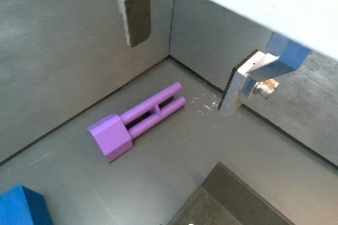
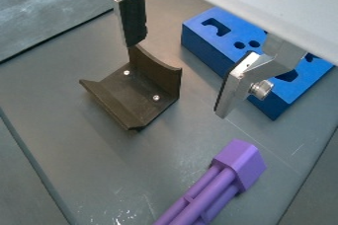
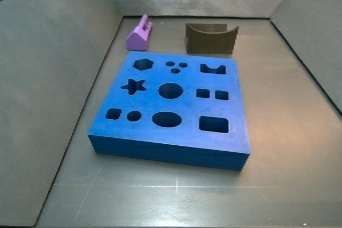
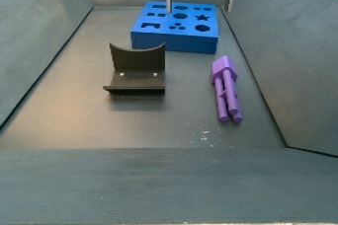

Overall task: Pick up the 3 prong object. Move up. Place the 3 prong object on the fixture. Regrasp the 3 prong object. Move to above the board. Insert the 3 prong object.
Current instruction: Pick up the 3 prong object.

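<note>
pincer (image 1: 185, 56) wide, empty, high above floor | 3 prong object (image 1: 137, 120) lying flat, untouched | likely light, stiff, slick plastic | grip across bar mid-length

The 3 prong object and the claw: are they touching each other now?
Apart. In a wrist view the claw hangs open above the floor, and the 3 prong object lies flat below it, with bare floor showing between the piece and both fingers.
</note>
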You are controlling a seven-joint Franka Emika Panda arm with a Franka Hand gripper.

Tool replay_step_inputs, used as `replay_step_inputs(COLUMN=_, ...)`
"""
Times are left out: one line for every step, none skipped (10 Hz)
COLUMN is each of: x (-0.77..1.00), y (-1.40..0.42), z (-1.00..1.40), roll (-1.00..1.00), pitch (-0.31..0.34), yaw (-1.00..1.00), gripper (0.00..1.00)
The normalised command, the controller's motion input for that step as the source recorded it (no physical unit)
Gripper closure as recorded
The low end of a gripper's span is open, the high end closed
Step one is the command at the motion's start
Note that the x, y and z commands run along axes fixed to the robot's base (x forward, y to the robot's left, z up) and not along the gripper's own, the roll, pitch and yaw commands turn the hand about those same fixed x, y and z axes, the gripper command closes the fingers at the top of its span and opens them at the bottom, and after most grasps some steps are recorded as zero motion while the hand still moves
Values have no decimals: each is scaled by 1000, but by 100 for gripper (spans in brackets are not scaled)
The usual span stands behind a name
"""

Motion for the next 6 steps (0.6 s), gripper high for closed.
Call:
replay_step_inputs(x=0, y=574, z=-309, roll=-319, pitch=10, yaw=-6, gripper=0)
replay_step_inputs(x=89, y=806, z=-717, roll=-130, pitch=101, yaw=0, gripper=0)
replay_step_inputs(x=74, y=797, z=-700, roll=-157, pitch=106, yaw=0, gripper=0)
replay_step_inputs(x=14, y=697, z=-654, roll=-221, pitch=117, yaw=-106, gripper=0)
replay_step_inputs(x=0, y=611, z=-531, roll=-303, pitch=133, yaw=-157, gripper=0)
replay_step_inputs(x=-149, y=431, z=-297, roll=-433, pitch=131, yaw=-194, gripper=0)
